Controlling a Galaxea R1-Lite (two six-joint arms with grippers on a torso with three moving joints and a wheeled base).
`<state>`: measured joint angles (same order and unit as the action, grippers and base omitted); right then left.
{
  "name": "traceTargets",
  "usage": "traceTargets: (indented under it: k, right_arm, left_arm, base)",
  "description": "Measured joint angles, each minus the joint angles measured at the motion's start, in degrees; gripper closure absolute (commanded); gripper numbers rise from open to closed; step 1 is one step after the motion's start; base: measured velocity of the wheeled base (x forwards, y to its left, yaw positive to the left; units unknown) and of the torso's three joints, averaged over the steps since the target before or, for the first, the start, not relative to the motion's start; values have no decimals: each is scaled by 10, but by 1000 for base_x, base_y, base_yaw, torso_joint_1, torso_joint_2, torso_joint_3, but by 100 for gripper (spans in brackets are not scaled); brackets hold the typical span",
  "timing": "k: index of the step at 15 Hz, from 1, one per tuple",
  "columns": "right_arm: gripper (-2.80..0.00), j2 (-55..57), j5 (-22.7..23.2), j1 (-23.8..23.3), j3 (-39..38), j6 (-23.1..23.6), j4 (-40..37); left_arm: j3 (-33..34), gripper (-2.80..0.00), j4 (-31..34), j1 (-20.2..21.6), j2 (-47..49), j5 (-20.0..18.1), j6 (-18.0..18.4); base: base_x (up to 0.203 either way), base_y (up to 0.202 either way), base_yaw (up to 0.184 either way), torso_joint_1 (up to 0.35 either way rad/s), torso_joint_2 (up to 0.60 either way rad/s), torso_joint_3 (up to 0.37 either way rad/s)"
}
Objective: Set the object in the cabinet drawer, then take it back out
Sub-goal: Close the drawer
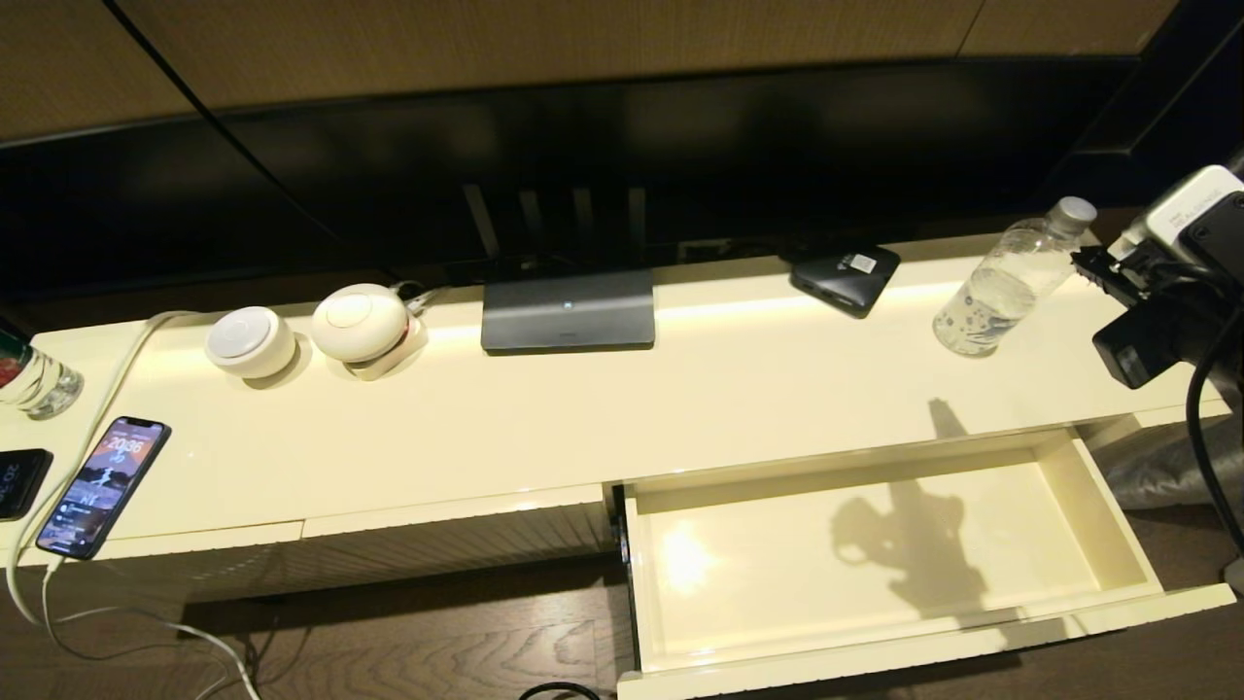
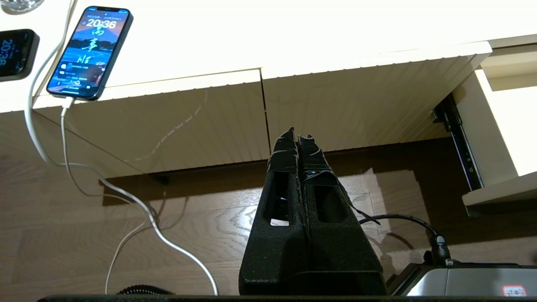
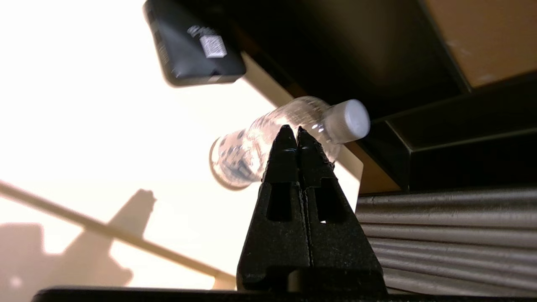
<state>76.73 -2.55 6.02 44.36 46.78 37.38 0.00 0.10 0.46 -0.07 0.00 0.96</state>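
Right gripper (image 3: 297,131): two matte black, grainy-surfaced fingers with slotted bodies and tapered tips, pressed flat together with nothing between them; in the head view it (image 1: 1087,261) hangs at the right end of the cabinet top, above the surface.
Water bottle (image 1: 1011,280): small, clear, ribbed plastic with a pale grey-white cap and a white-and-blue printed label, standing upright on the cabinet top just beside the right gripper's tips, on the side toward the middle of the cabinet; in the right wrist view the bottle (image 3: 256,149) sits just beyond the closed tips, apart from them.
Cabinet drawer (image 1: 1118,530): wide, shallow, glossy cream, pulled open below and in front of the right gripper; smooth interior with only shadows on its floor.
Left gripper (image 2: 298,138): same black grainy fingers, closed against each other and empty, high above the wood-grain floor, pointing at the finely ribbed cream front panels (image 2: 201,121) of the shut drawers.
Cabinet top (image 1: 583,428): glossy cream, flat, long.
Black box (image 1: 844,273): flat, rounded corners, white sticker, past the bottle from the right gripper.
Grey base (image 1: 568,310): smooth rectangular slab at mid cabinet, well away from both grippers.
White domes (image 1: 360,322): two rounded matte devices further along.
Smartphone (image 2: 90,52): lit screen, white cable attached, lying on the cabinet edge ahead and aside of the left gripper.
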Motion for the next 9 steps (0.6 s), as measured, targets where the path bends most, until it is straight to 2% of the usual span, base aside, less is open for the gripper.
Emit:
traceTargets:
  k: [3,9]
  right_arm:
    - [0,-36,43,30,-51,70,-89]
    - [0,-54,117,82,-112,116,-234]
  left_arm:
    - [0,0,0,0,0,0,0]
    - [0,0,0,0,0,0,0]
  base:
    - [0,0,0,0,0,0]
    - [0,0,0,0,0,0]
